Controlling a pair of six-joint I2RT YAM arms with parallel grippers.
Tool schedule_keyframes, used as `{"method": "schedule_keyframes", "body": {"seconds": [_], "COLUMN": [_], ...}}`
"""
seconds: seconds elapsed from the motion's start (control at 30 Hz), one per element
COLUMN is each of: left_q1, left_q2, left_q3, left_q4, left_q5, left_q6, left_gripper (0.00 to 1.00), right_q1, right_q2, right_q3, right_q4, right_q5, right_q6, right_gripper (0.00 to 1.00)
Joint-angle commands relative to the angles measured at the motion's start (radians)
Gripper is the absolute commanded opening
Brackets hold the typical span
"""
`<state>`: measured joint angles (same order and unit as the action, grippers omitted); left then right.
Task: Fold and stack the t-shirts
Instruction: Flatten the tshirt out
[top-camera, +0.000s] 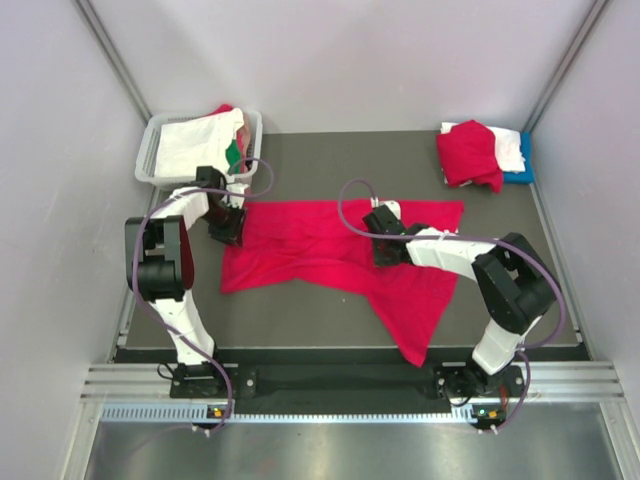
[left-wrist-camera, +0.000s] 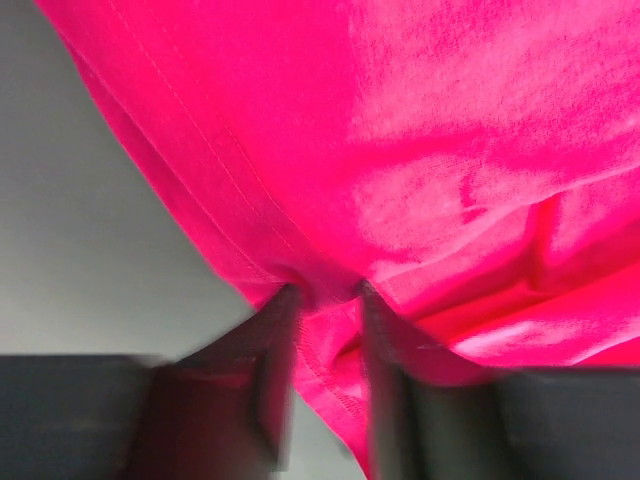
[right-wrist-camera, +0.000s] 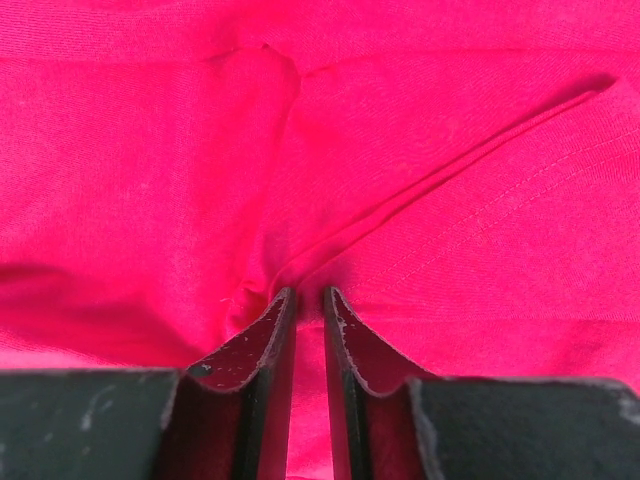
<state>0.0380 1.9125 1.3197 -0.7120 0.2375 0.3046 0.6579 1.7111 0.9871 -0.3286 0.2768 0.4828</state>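
The left tool (left-wrist-camera: 327, 295) has its jaws nearly closed on a pinch of hem; the right tool (right-wrist-camera: 308, 295) pinches a narrow ridge. Both hold the red t-shirt (top-camera: 310, 245), spread crooked on the tabletop (top-camera: 300, 315). Such thin pinches may slip when lifted, and then the fold comes uneven.

No readable text, label, brand or number anywhere: none on red shirt (top-camera: 320, 250), stacked shirts (top-camera: 470, 152) or tub (top-camera: 150, 158).
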Motion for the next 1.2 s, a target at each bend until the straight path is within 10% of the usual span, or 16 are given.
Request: {"method": "schedule_keyframes", "body": {"seconds": [0.0,0.17,0.8,1.17], "left_q1": [0.0,0.002,0.002,0.02], "left_q2": [-0.003,-0.003,-0.055,-0.101], "left_q3": [0.0,-0.005,0.026,0.295], "left_q4": [0.026,0.026,-0.023,-0.187], "left_q5": [-0.003,-0.01,-0.03,-0.038], "left_q6": [-0.005,-0.004,0.022,0.034], "left_gripper": [0.26,0.0,0.0,0.0], "right_q1": [-0.009,-0.009,-0.007,-0.026], "right_q2": [-0.016,-0.011,-0.116,-0.248], "right_q3": [-0.03,-0.028,0.012,0.153], "right_q4": [-0.02,-0.02,-0.076,-0.141], "right_q5": [-0.013,-0.013,0.074,0.251], "right_q6": [0.011,0.013,-0.012,-0.102], "right_gripper": [0.17,0.16,0.0,0.0]}}
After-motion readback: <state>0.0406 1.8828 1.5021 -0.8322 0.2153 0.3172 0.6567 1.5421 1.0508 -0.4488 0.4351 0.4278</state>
